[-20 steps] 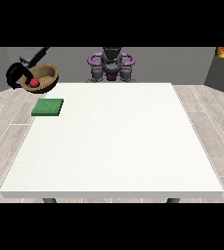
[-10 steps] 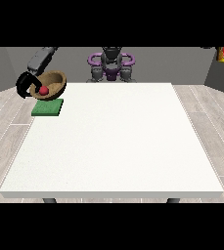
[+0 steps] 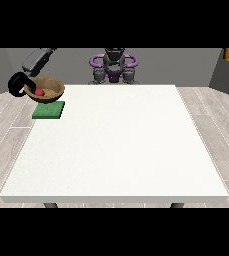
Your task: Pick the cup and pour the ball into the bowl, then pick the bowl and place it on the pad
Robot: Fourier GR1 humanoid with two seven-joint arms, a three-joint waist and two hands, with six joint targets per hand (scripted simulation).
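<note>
Front view
Robot hand at the view's left: my black robot hand (image 3: 19, 84) is at the far left corner of the tabletop, its fingers curled round the left rim of the bowl, grasping it; my grey forearm runs up and to the right from it toward the top of the view.
Bowl: the brown wooden bowl (image 3: 50, 90) is held in that hand, over the far edge of the pad; its mouth faces up and a little toward the camera; I cannot tell whether its base touches the pad.
Ball: the red ball (image 3: 39, 92) lies inside the bowl, toward its left side.
Pad: the green pad (image 3: 49, 110) lies flat on the tabletop at its far left corner, just below the bowl in the view.
Tabletop: the large white tabletop (image 3: 116, 145) fills the middle of the view.
My body: my torso (image 3: 114, 67) stands behind the far edge, at the middle.
Other robot hand: it does not show in this view.
Cup: I cannot make it out.
</note>
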